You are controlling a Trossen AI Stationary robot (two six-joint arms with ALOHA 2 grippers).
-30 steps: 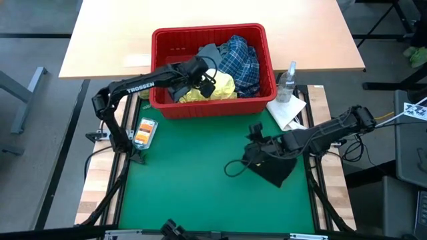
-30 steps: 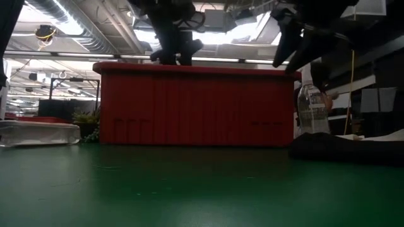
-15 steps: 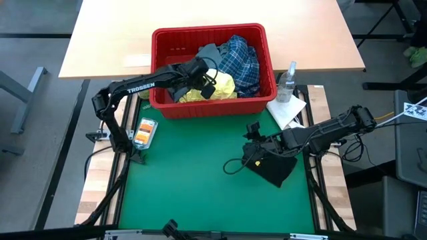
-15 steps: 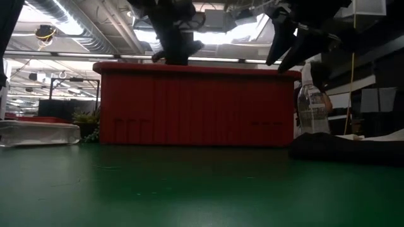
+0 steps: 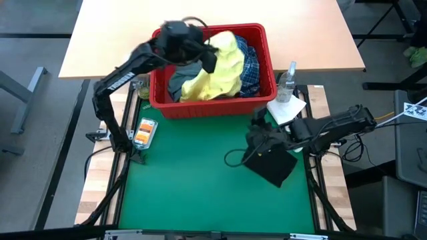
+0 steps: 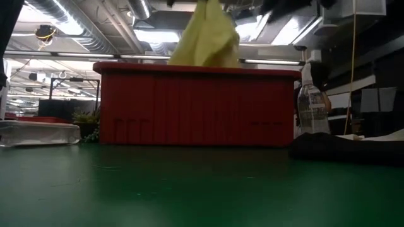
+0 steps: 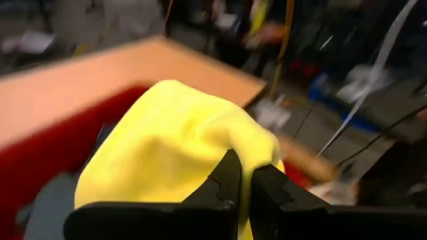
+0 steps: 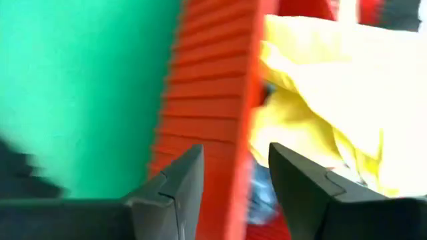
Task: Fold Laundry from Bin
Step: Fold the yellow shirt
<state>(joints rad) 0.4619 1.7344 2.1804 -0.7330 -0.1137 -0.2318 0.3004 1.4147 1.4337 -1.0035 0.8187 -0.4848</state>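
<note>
Left pincer (image 7: 241, 190), clamped on the yellow garment (image 5: 217, 70), above the red bin (image 5: 200, 107); right pincer (image 8: 230, 177) parted, empty; plaid shirt (image 5: 252, 63) half hidden.

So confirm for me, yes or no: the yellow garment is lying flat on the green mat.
No: the yellow garment hangs from the shut left gripper above the red bin, off the green mat.

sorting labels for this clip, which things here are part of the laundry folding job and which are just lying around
Job: red slotted plastic bin; yellow garment held by left gripper; blue-white plaid shirt; grey-blue garment; dark navy garment.

Lying about: clear spray bottle; white paper towel; orange-labelled packet.
</note>
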